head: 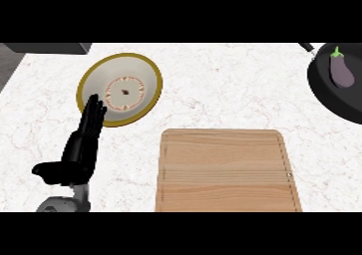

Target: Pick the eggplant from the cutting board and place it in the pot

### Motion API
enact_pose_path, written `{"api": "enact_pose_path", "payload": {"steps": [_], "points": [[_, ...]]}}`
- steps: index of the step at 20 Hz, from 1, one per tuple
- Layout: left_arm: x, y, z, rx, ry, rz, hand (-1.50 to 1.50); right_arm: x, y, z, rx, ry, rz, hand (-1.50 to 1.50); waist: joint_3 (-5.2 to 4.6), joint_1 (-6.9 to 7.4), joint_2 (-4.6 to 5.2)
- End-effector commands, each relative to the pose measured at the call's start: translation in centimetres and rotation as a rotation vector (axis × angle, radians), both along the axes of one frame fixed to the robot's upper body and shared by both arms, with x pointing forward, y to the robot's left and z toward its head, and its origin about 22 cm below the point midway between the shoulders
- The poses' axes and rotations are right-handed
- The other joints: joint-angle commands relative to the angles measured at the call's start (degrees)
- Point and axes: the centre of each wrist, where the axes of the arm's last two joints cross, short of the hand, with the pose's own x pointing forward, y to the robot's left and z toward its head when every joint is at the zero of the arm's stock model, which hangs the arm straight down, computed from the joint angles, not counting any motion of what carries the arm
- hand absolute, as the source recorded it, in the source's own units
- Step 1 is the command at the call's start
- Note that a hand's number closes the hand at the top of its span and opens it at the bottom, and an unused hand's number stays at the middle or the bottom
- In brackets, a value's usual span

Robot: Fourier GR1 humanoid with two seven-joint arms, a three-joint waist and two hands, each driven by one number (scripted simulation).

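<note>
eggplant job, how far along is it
Done, by the look of it: the eggplant lies inside the black pot at the far right, and the wooden cutting board holds nothing. In hand: nothing. The left hand rests open beside the gold-rimmed plate; the right hand is out of view. Nothing visibly left.

You have a broad open stretch of surface [228,94] between the gold-rimmed plate [121,89] at far left and the black pot [338,94] at far right. The wooden cutting board [226,170] lies flat in the near middle, low enough to pass over. The left robot hand [84,144] stands upright with straight fingers at the plate's near edge, blocking the left lane.
</note>
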Motion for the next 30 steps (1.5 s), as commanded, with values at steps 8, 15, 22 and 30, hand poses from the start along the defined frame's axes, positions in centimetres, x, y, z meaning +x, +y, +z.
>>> {"api": "enact_pose_path", "payload": {"steps": [8, 15, 22, 30], "points": [[-1.9, 0.1, -0.5, -0.011, 0.017, 0.013, 0.0, -3.0, -0.9, -4.6, -0.132, -0.297, -0.177, -1.5, -0.11, -1.1, -0.73], [-0.3, 1.5, 0.0, 0.028, 0.016, 0.058, 0.0, -5.1, -1.0, -5.3, -0.162, -0.316, -0.117, -1.5, -0.29, -2.56, -1.15], [-1.4, 2.4, -1.5, 0.002, 0.014, 0.046, 0.0, -7.8, -1.2, -7.4, -0.172, -0.319, -0.153, -1.5, -0.41, -2.89, -1.29], [-1.5, 2.7, -1.0, 0.007, 0.03, 0.05, 0.0, -10.9, -0.2, -9.4, -0.258, -0.401, -0.261, -1.5, -0.43, -2.66, -1.2]]}}
